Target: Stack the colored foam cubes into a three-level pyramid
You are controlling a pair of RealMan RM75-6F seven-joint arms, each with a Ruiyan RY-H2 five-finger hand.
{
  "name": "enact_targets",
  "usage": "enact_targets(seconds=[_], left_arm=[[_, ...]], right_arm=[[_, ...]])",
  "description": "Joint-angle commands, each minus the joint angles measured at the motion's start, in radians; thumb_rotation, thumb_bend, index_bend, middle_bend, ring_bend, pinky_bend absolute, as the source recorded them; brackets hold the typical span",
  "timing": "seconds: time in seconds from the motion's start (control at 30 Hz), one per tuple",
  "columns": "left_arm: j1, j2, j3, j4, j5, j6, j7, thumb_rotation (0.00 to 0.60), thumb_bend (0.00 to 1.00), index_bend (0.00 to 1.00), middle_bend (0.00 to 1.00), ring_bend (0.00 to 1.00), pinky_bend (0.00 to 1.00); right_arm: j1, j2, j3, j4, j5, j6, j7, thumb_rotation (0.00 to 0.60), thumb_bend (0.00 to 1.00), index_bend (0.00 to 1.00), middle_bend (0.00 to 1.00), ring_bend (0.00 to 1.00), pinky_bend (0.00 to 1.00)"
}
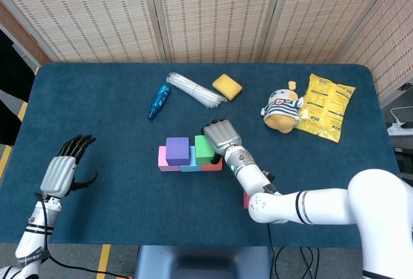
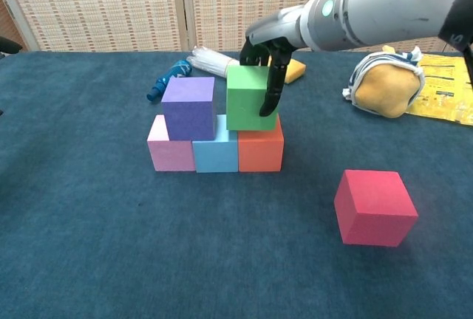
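Note:
A bottom row of pink (image 2: 169, 153), light blue (image 2: 216, 153) and orange (image 2: 260, 151) cubes stands mid-table. A purple cube (image 2: 189, 107) sits on the pink and blue ones. My right hand (image 2: 264, 44) grips a green cube (image 2: 249, 98) from above, right beside the purple cube and over the blue and orange ones; in the head view the right hand (image 1: 220, 135) covers part of the green cube (image 1: 204, 149). Whether the green cube rests on the row is unclear. A red cube (image 2: 373, 207) lies alone at the front right. My left hand (image 1: 62, 169) hovers open at the table's left edge.
Along the far side lie a blue bottle (image 1: 158, 100), a bundle of clear straws (image 1: 193, 90), a yellow sponge (image 1: 227, 86), a plush toy (image 1: 282, 110) and a yellow snack bag (image 1: 328, 106). A woven screen stands behind the table.

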Motion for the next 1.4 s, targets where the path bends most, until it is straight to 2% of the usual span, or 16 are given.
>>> enact_targets(seconds=[0.03,0.9,1.4], left_arm=[[0.004,-0.004,-0.002,0.008,0.006,0.002,-0.011,0.600,0.33,0.13,0.09,0.00,0.10],[0.018,-0.014,-0.005,0.047,0.035,-0.009,-0.081,0.600,0.33,0.11,0.07,0.00,0.10],[0.021,-0.017,-0.007,0.063,0.049,-0.010,-0.116,0.600,0.33,0.11,0.07,0.00,0.10]], right_arm=[[0.015,-0.019,-0.002,0.013,0.019,0.014,-0.019,0.600,0.24,0.59,0.38,0.28,0.33],[0.056,-0.107,0.024,0.063,0.096,0.074,-0.118,0.600,0.24,0.57,0.38,0.28,0.33],[0.050,-0.124,0.048,0.068,0.117,0.100,-0.152,0.600,0.24,0.56,0.38,0.28,0.33]])
